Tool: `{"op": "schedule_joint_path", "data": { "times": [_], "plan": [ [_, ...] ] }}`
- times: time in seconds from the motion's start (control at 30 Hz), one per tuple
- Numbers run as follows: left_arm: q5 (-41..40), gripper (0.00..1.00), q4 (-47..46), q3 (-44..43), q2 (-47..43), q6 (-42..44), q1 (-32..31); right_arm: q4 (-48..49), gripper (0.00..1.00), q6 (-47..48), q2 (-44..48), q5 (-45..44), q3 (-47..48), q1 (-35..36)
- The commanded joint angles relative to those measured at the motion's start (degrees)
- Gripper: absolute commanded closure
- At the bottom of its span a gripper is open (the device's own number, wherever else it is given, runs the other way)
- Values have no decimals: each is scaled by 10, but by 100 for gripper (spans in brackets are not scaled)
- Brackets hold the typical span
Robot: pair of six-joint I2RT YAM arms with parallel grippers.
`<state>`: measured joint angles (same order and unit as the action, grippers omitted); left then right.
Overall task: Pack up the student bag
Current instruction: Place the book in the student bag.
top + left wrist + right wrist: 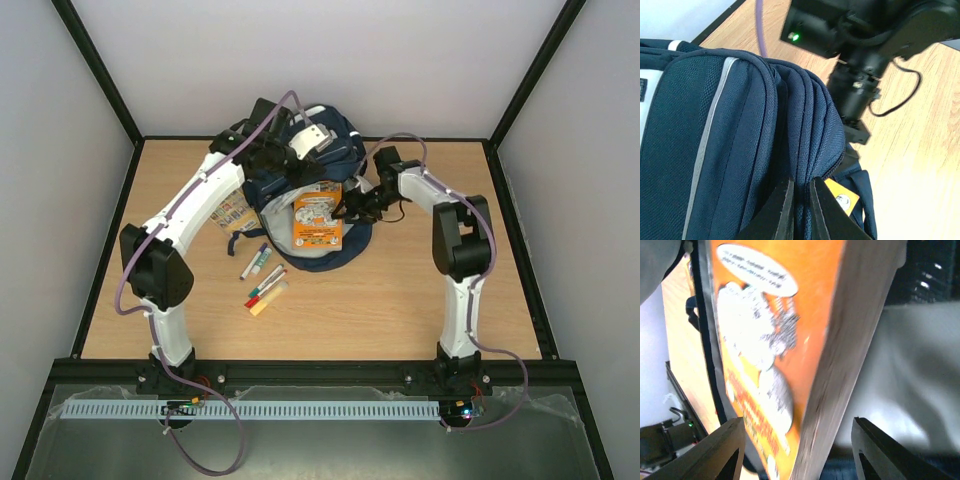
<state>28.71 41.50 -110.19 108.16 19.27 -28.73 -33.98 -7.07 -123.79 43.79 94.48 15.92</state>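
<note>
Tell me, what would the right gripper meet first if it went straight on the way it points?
Most likely the orange book: its page edge stands straight ahead between the right gripper's open fingers. How near is unclear.

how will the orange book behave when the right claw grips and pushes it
Probably stiff: the orange book shows a straight edge and a thick page block, so it should move as one piece. Its cover looks smooth and might slip in the right claw, whose jaws stand wide of it. The student bag is soft fabric and could sag and catch it.
</note>
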Motion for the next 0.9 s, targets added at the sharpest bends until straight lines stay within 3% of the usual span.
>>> {"op": "schedule_joint_path", "data": {
  "times": [0.0, 0.23, 0.4, 0.57, 0.7, 0.87],
  "plan": [
    [63, 98, -22, -3, -42, -9, 18, -46, 41, 60, 89, -51, -51, 4],
    [107, 98, -15, 12, -47, -9, 25, -50, 46, 124, 210, -70, -163, 4],
    [141, 98, 32, 7, -45, 43, 13, -49, 56, 287, 327, -135, -246, 47],
    [138, 98, 41, 7, -40, 47, 12, -6, 72, 432, 361, -254, -271, 110],
    [140, 98, 48, 6, -41, 57, 13, 65, 71, 481, 343, -345, -264, 153],
    [144, 98, 37, 4, -37, 47, 13, 116, 55, 529, 305, -404, -256, 209]
  ]
}}
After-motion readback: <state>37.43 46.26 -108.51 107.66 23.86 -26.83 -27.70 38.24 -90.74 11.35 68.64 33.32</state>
